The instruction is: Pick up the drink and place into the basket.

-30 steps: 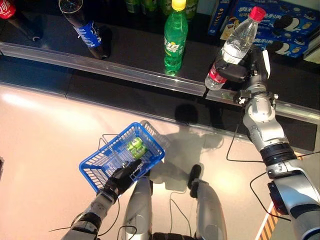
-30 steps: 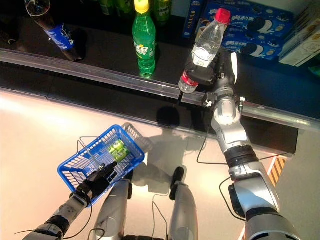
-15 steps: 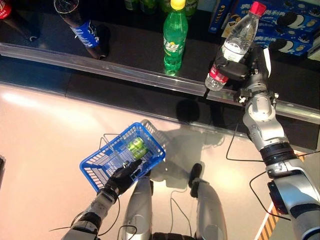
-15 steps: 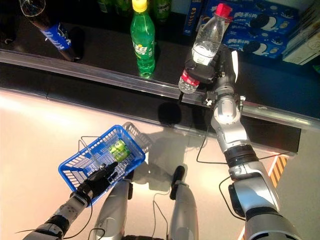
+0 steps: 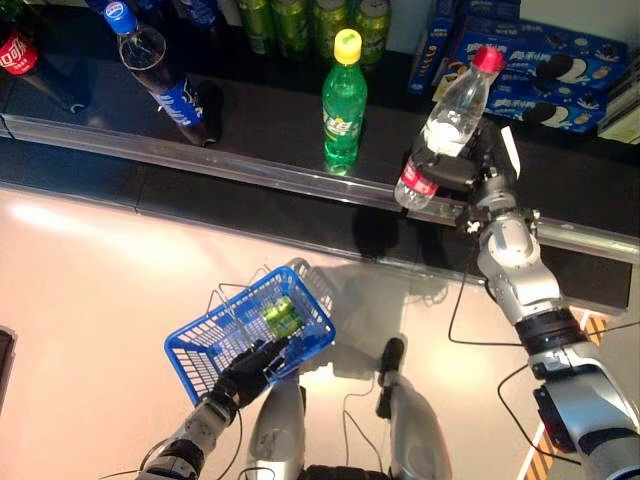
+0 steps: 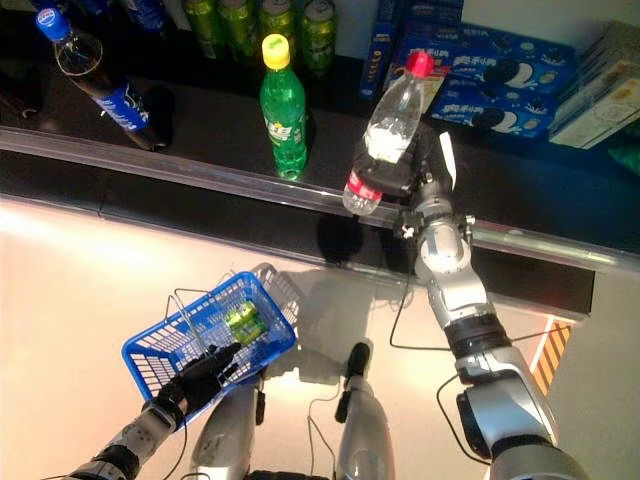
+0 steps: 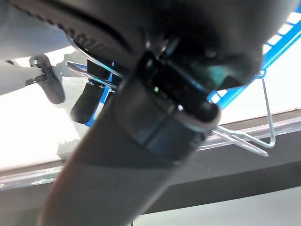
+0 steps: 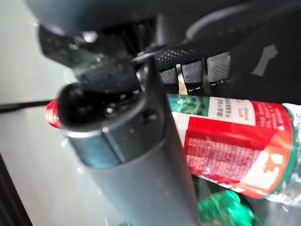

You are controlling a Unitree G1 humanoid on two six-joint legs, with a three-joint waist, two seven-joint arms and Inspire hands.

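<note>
**Bottle in right hand over shelf edge, basket waiting low left**

Right hand (image 5: 478, 165) clenched round the water bottle (image 5: 443, 122), fingers wrapped at the red label band; right wrist view confirms fingers and thumb on either side of the label. Bottle tilted, red cap toward 1 o'clock, base toward 7 o'clock, hanging just over the metal shelf rail (image 5: 250, 165). It looks lifted off the shelf (image 5: 260, 110), no contact with the shelf visible.

Left hand (image 5: 250, 368) at 7 o'clock in the head views, fingers curled at the near rim of the blue basket (image 5: 205, 345); left wrist view shows a wire handle against the hand, so it reads as gripping the basket. Basket already has a green can pack (image 5: 278, 314) in its far part, nearer part free.

Rest of shelf: green soda bottle (image 5: 342, 100) upright at 12 o'clock, just left of the held bottle; dark cola bottle (image 5: 160, 75) at 10 o'clock; blue cookie boxes (image 5: 540, 70) at 1 o'clock behind the hand; green cans (image 5: 315, 15) at the back.

Step in hand, my read: carry toward basket. Doing it well: draw the bottle back clear of the rail and green soda first, then swing toward 7 o'clock, arrive above the free part of the basket, lower base-first, let go only once low. Grip is low on the body, so top-heavy swing possible; go smooth. Keep basket steady.
</note>
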